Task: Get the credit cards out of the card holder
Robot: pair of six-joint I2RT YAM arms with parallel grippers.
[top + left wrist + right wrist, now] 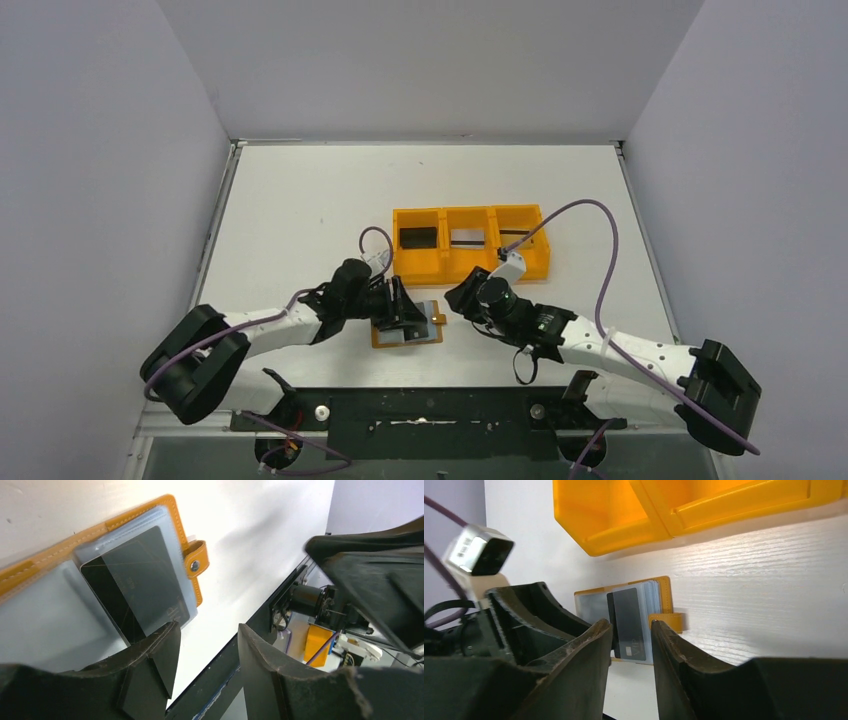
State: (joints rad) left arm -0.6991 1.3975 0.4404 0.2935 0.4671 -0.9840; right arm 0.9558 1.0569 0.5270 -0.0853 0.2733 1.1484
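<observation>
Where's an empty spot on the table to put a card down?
The table is bare behind the orange tray up to the back wall, and left of the tray too. A narrower bare strip lies right of the tray. It is crowded just in front of the tray: left gripper, right gripper and card holder bunch together there.

Built as two matching arms, left arm (pixel 270 325) and right arm (pixel 620 350): white shells between black joints. Anchored at 7 and 5 o'clock in bulky black base blocks (pixel 195 365). Trailed by purple cables (pixel 600 260), the right one arching toward 1 o'clock. Capped at the right wrist by a small white camera box (pixel 508 266). Tipped at left gripper (pixel 207 627) and right gripper (pixel 630 625) with dark, matte, wedge-shaped fingers (pixel 574 675), rough along the edges. Bolted to a black rail (pixel 420 410) with silver screws (pixel 320 411).
</observation>
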